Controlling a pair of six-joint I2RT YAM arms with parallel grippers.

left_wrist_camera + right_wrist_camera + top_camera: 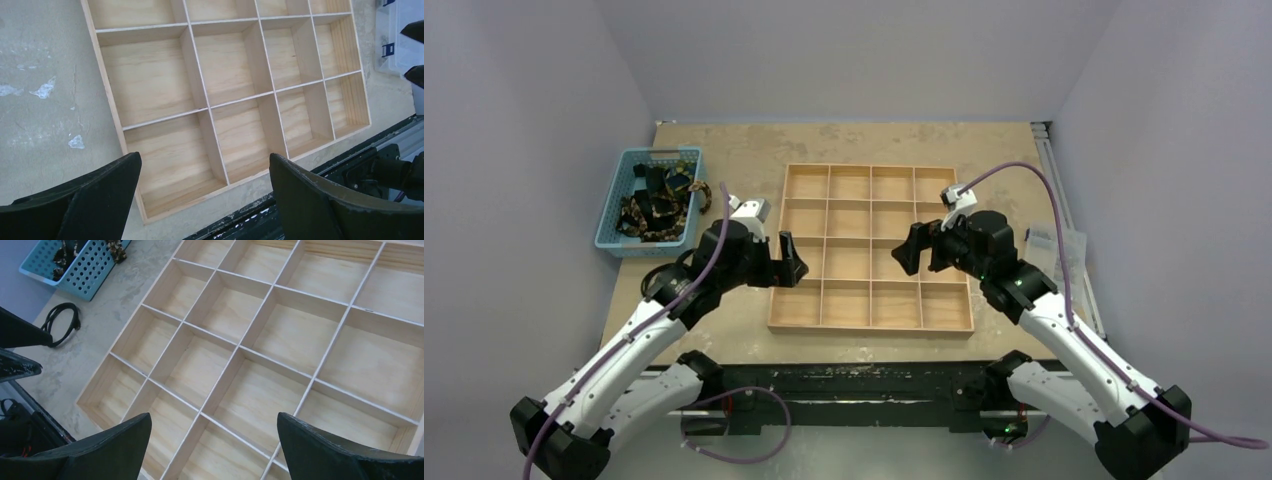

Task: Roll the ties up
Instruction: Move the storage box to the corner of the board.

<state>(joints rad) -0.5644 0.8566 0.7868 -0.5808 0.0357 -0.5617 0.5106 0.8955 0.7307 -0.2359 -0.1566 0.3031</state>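
The ties, dark fabric strips with a yellow-gold floral print, lie heaped together in a light blue perforated plastic basket at the far left of the desk. None is laid out flat, so by my judgement the rolling has not begun.

The left tool hangs over the left edge of the pale wooden tray of square compartments, its black fingers spread wide and holding nothing. The left wrist view shows the same gap above bare wood. The right tool faces it across the tray, likewise spread and empty. Both are well apart from the basket.

The heap is the main risk. The ties look intertwined, so a pinch on one could lift several, or drag the light basket along the desk and tip it. A shallow pinch on slippery fabric may also slide off. A thin black cable loop lies on the desk between basket and tray, near the left arm, and could be snagged on the reach.
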